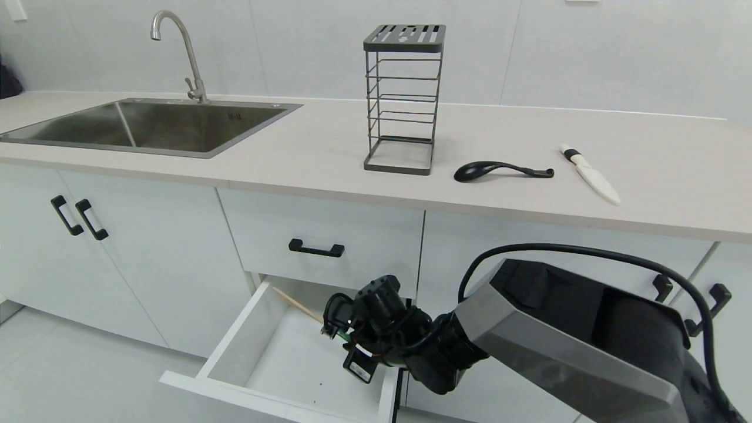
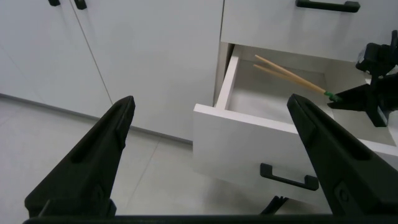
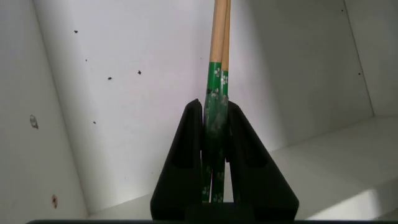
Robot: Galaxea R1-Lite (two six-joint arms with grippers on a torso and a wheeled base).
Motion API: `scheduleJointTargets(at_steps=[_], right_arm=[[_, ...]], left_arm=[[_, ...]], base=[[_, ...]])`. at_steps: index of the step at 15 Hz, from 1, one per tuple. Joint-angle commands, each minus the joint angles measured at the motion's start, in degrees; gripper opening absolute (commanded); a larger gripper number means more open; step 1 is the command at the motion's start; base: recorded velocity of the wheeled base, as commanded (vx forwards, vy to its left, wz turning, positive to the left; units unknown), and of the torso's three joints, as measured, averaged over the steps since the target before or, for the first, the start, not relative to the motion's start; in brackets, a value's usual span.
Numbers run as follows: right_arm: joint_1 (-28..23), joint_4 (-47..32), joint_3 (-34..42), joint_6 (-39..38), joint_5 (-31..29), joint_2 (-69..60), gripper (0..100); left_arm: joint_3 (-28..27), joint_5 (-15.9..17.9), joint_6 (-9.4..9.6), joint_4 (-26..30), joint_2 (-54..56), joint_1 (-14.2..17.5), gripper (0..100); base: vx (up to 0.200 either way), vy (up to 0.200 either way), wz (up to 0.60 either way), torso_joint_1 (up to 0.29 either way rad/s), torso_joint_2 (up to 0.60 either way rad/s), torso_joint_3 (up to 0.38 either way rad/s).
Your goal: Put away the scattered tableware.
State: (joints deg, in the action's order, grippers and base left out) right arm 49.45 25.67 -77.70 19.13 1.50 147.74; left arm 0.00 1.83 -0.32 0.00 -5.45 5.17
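My right gripper (image 1: 333,326) hangs over the open white drawer (image 1: 232,337) under the counter, shut on a pair of wooden chopsticks (image 1: 296,304) with green patterned ends. The right wrist view has the pads clamped on the green ends (image 3: 216,106), with the sticks running out over the drawer floor (image 3: 124,124). On the counter lie a black spoon (image 1: 499,170) and a white knife with a black band (image 1: 590,174). My left gripper (image 2: 214,174) is open and holds nothing, out in front of the cabinets; from there I see the drawer (image 2: 249,124), the chopsticks (image 2: 289,73) and the right gripper (image 2: 367,94).
A dark wire rack (image 1: 403,98) stands on the counter to the left of the spoon. A steel sink (image 1: 147,124) with a tap (image 1: 187,53) is at the left. A shut drawer with a black handle (image 1: 316,249) sits above the open one. Cabinet doors (image 1: 88,258) flank it.
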Motion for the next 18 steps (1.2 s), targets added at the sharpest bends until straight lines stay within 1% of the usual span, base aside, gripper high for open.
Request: scheduleJointTargets(at_steps=[1,4,5,8,9,13,16,18], right_arm=[[0.4,-0.1,-1.1,-0.8,0.3,1.7,0],[1.6,-2.2,-2.3,-1.4,0.5,2.0,0],[2.3,-3.6,-2.8,-1.4,1.5,2.0,0],[2.4,-5.9,-3.9,-1.4,1.9,2.0,0],[2.8,-6.9,-4.0,-1.2,1.9,2.0,100],[2.9,-4.8,-4.4,-1.0,1.8,1.1,100],[3.7,-4.8,-4.0,-0.8,1.8,-5.5,100],[3.7,-4.7,-0.5,-1.0,1.8,-6.8,100]], left_arm=[[0.0,0.0,-0.03,0.0,-0.1,0.0,100],[0.0,0.0,-0.03,0.0,-0.1,0.0,100],[0.0,0.0,-0.03,0.0,-0.1,0.0,100],[0.0,0.0,-0.03,0.0,-0.1,0.0,100],[0.0,0.0,-0.03,0.0,-0.1,0.0,100],[0.0,0.0,-0.03,0.0,-0.1,0.0,100],[0.0,0.0,-0.03,0.0,-0.1,0.0,100],[0.0,0.0,-0.03,0.0,-0.1,0.0,100]], base=[[0.000,0.000,0.00,0.000,0.00,0.000],[0.000,0.000,0.00,0.000,0.00,0.000],[0.000,0.000,0.00,0.000,0.00,0.000],[0.000,0.000,0.00,0.000,0.00,0.000],[0.000,0.000,0.00,0.000,0.00,0.000],[0.000,0.000,0.00,0.000,0.00,0.000],[0.000,0.000,0.00,0.000,0.00,0.000],[0.000,0.000,0.00,0.000,0.00,0.000]])
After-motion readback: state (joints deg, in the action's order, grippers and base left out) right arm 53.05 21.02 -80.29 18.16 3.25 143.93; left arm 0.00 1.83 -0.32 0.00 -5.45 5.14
